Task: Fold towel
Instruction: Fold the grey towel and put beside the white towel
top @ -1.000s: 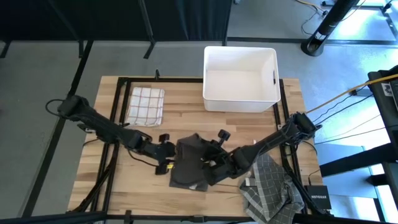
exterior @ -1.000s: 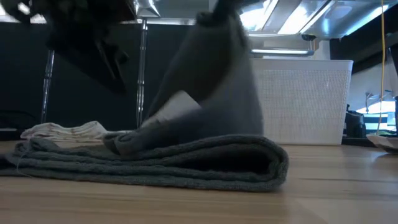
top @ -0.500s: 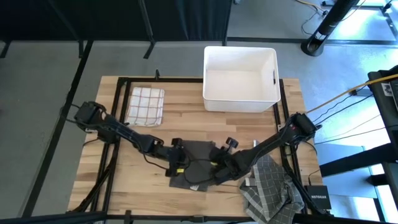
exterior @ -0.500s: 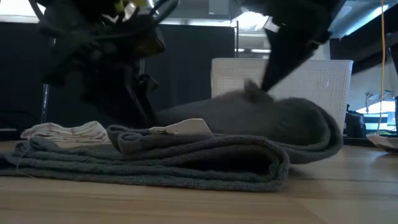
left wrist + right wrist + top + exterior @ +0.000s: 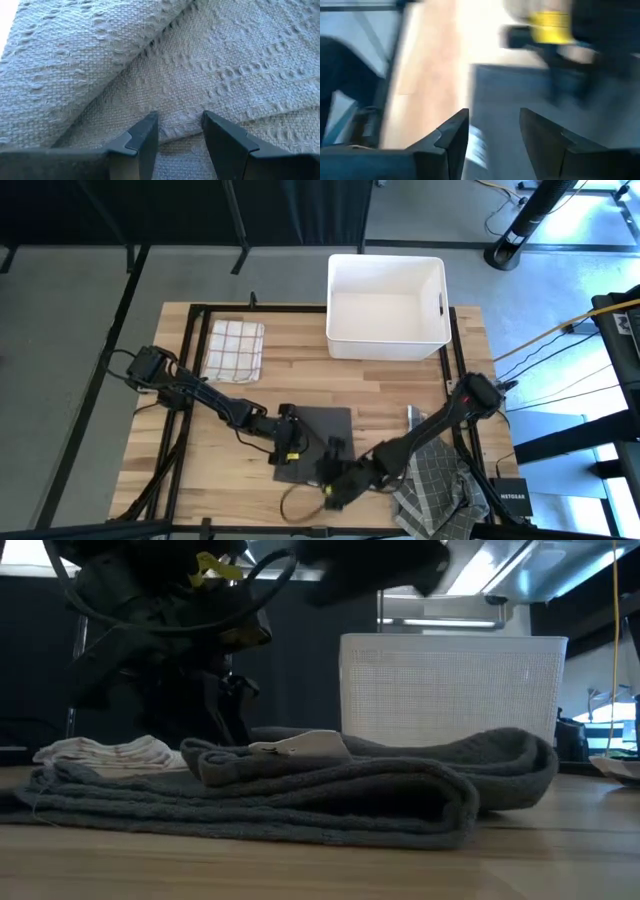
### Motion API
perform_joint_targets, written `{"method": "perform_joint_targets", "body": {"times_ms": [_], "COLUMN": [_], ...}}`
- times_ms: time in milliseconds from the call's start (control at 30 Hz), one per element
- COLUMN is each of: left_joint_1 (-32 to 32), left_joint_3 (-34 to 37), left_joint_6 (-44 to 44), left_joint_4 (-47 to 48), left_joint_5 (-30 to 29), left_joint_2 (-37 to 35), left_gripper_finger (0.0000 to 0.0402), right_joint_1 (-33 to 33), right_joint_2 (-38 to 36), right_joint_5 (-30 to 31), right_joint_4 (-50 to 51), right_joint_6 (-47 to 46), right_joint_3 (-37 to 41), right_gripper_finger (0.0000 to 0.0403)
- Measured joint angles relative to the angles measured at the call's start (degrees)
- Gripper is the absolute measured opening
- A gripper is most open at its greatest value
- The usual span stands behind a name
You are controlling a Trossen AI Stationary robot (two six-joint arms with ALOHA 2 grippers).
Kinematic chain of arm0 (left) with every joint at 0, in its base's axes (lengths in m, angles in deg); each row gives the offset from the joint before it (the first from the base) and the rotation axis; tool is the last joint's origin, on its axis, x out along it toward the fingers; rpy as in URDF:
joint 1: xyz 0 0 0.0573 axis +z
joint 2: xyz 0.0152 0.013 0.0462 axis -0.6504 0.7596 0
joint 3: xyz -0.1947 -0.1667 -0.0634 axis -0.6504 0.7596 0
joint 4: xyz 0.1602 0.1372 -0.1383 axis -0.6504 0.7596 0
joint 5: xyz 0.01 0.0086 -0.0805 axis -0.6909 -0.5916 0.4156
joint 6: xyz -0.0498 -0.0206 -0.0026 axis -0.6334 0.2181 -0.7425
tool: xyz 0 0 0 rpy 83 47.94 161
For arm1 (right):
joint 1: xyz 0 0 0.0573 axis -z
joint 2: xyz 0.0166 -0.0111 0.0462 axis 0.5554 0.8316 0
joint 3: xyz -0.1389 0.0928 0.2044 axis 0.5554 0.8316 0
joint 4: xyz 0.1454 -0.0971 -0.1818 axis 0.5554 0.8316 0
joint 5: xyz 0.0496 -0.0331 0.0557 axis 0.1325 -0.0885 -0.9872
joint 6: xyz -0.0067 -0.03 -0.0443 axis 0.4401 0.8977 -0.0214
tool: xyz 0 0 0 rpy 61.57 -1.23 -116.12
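Now left gripper jaws part-open on grey towel, right gripper open, empty; either could snag the fold.

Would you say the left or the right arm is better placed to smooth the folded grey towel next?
Probably the left: its claw hangs open directly over the grey towel, while the right claw sits over its front edge.

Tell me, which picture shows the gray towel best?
The high view: the folded gray towel is seen from above there, partly hidden by the grippers. The low view shows its stacked folds side-on, the left wrist view only its weave, the right wrist view a blur.
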Motion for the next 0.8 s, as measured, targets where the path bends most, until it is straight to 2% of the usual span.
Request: {"method": "perform_joint_targets", "body": {"times_ms": [100,333,567,667,800], "left_joint_1": [0.0,0.1,0.1,0.1,0.1], "left_joint_3": [-0.5,-0.6,-0.6,-0.6,-0.6], "left_joint_6": [0.0,1.4,1.6,1.5,1.3], "left_joint_4": [0.2,0.3,0.3,0.3,0.3], "left_joint_5": [0.2,0.2,0.2,0.2,0.2], "left_joint_2": [0.1,0.1,0.1,0.1,0.1], "left_gripper_finger": [0.0147,0.0147,0.0147,0.0147,0.0147], "right_joint_1": [-0.1,0.8,1.3,1.3,1.3], "right_joint_2": [4.9,11.3,13.0,12.9,12.9], "right_joint_5": [-2.3,-1.0,-1.4,-1.4,-1.3], "right_joint_4": [-7.8,-15.4,-15.2,-14.5,-10.7], "right_joint_6": [5.3,5.9,5.9,6.1,6.0], "right_joint_3": [0.0,0.1,0.1,0.1,0.1], "right_gripper_finger": [0.0171,0.0149,0.0127,0.0104,0.0043]}}
